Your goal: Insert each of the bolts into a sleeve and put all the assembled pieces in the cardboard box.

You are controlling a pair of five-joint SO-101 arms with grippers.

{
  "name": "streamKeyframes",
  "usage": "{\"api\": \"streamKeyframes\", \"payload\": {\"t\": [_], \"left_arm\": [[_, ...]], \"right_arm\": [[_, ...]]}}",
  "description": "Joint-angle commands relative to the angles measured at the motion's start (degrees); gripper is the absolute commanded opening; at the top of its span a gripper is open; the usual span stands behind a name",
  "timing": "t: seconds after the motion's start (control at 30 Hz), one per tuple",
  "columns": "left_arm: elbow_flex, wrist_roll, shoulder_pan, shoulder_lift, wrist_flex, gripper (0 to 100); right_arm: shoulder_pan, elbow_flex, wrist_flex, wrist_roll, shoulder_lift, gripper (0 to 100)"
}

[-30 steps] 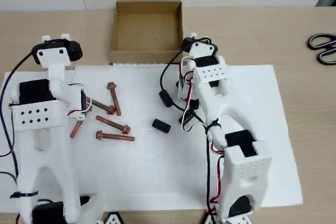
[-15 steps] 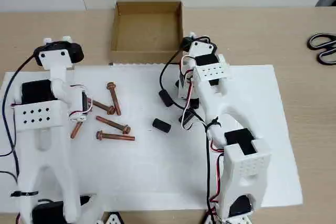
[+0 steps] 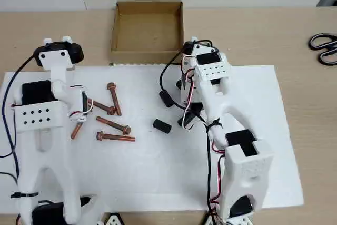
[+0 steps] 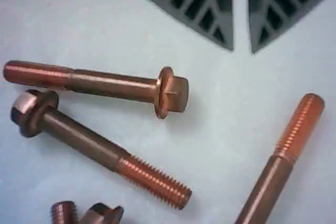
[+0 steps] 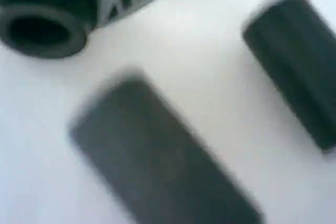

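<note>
Several copper bolts [image 3: 113, 125] lie loose on the white sheet [image 3: 158, 172] beside my left arm. My left gripper [image 4: 240, 43] hovers just above them, its fingers almost touching with nothing between; the nearest bolt [image 4: 105, 84] lies close to the tips. Two black sleeves [image 3: 162, 126] [image 3: 166, 98] lie on the sheet near my right arm. My right gripper [image 5: 79, 9] is low over the sheet and shut on a third black sleeve [image 5: 42, 31], whose bore faces the camera. Two more sleeves [image 5: 157, 156] [image 5: 294, 61] lie beside it. The cardboard box [image 3: 119, 30] stands open at the back.
Scissors [image 3: 324, 48] lie on the wooden table at the far right. The white sheet covers the table's middle, with bare room along its near half. Black cables [image 3: 168, 72] trail from the right arm over the sleeves.
The right arm's wrist has shifted slightly to the right. The left arm, bolts and loose sleeves have stayed put.
</note>
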Motion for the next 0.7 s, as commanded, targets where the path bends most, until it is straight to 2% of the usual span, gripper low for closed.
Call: {"api": "streamKeyframes", "payload": {"t": [0.0,0.17,0.33,0.67], "left_arm": [[-0.4,0.0,-0.09,-0.62,-0.97,1],[-0.4,0.09,0.0,-0.62,-0.62,1],[-1.36,0.18,0.0,-0.7,0.7,1],[-12.26,0.26,0.88,0.44,1.93,1]], "right_arm": [[-0.48,-1.58,2.15,0.09,-10.33,0.2],[-0.13,-1.14,5.85,0.35,-18.68,0.2],[0.66,-1.14,12.44,0.18,-20.0,0.2],[10.95,-1.14,14.29,0.09,-20.44,0.2]]}}
